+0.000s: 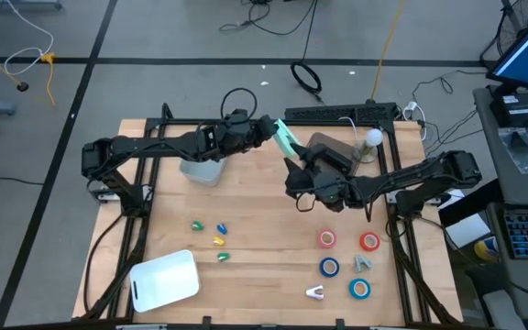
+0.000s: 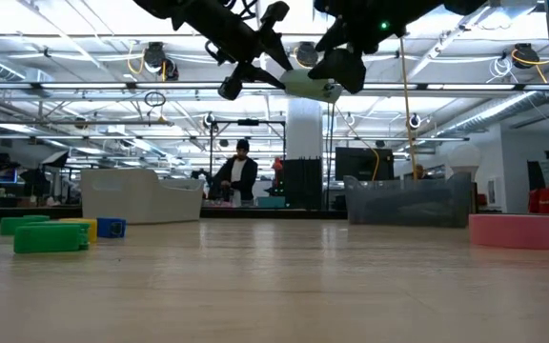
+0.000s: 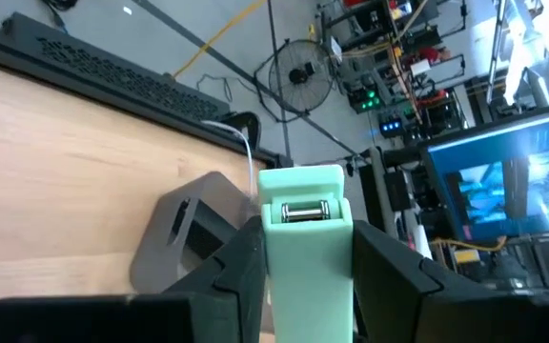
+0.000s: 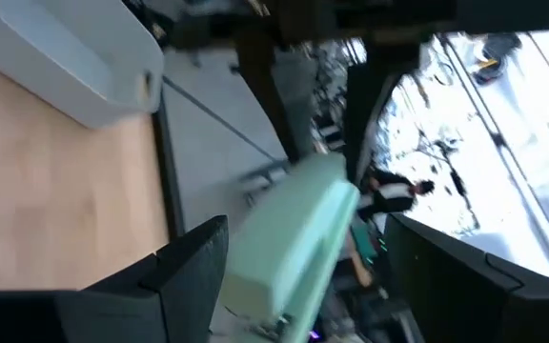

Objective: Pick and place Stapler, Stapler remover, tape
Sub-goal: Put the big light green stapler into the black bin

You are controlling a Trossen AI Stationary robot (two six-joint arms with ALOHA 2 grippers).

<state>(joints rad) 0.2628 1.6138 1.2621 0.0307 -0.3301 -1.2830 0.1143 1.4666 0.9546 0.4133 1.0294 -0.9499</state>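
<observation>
Down on the wooden counter [image 1: 246,211] first: hard surface under all of this. Toward its back, the grey bin [image 1: 330,151], the marker for everything here.

Then the left gripper [image 3: 308,255], up in the air just beside the grey bin, jaws clenched on the mint-green stapler [image 1: 287,139] and pinching it across its body. Next the right gripper [image 4: 322,262], just in front of the grey bin, jaws released wide and straddling the stapler's free end without closing on it. Looks like a mid-air handover, judging by that pose.

Now the risks. Letting go on the left before the right clamps means a straight drop onto the counter, perhaps glancing off the grey bin's rim rather than landing inside. Clamping on the smooth, narrowing end could squirt the stapler out, or let it swing once the left releases. Closing on the hinged top might press it shut and shift the grip. With two arms this tight beside the grey bin, a finger-to-finger knock seems possible too.

Well in front of the grey bin, the tape rolls [image 1: 326,239], two red and two blue, flat on the counter and untouched. Among them, probably the stapler remover [image 1: 315,292], though too small to be sure.
</observation>
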